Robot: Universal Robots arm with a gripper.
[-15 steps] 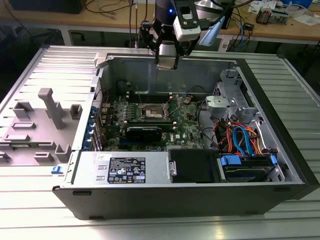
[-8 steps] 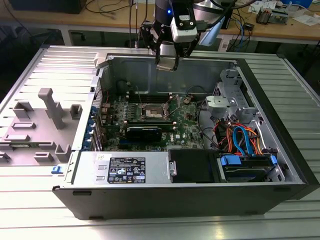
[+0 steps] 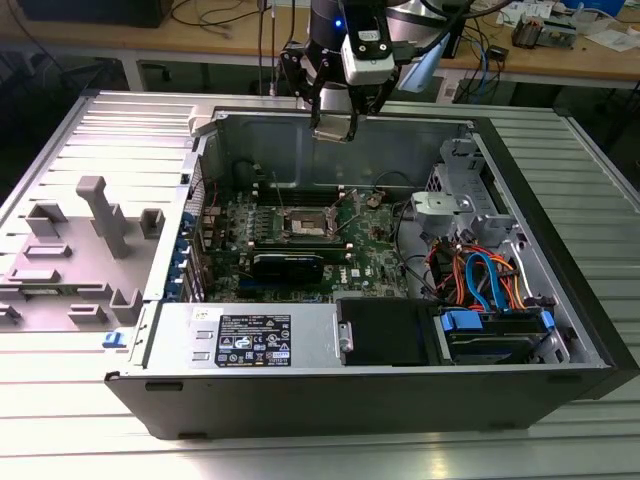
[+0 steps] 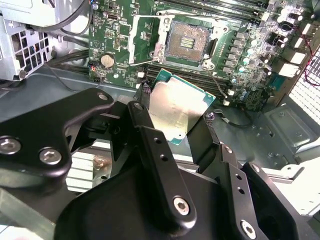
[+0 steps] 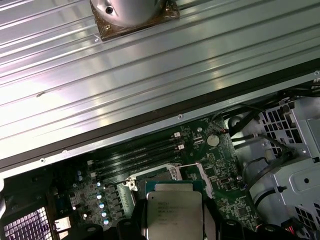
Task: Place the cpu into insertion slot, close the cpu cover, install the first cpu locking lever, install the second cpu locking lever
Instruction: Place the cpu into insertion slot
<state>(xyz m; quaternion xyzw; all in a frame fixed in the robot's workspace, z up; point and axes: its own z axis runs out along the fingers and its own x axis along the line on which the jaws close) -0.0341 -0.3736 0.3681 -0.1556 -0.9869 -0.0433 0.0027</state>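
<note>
Above the motherboard (image 4: 116, 39), fingers (image 4: 155, 150) clamp the cpu (image 4: 175, 107), hiding its sides.

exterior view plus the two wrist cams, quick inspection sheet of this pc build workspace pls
surface: ribbed metal table carrying an open computer case, with a green board inside.
job's things: chip held in the air above the board, not seated; socket uncovered, pale contact field showing; cover appears swung open beside it.
clutter: grey plastic fixtures on the table, at the exterior view's left.
grippers: gripper, jaws shut on the chip's two sides.
cables: orange and blue cables bundled in the case at the exterior view's right, apart from the socket.
surroundings: wooden bench behind, with wires and small gear.
</note>
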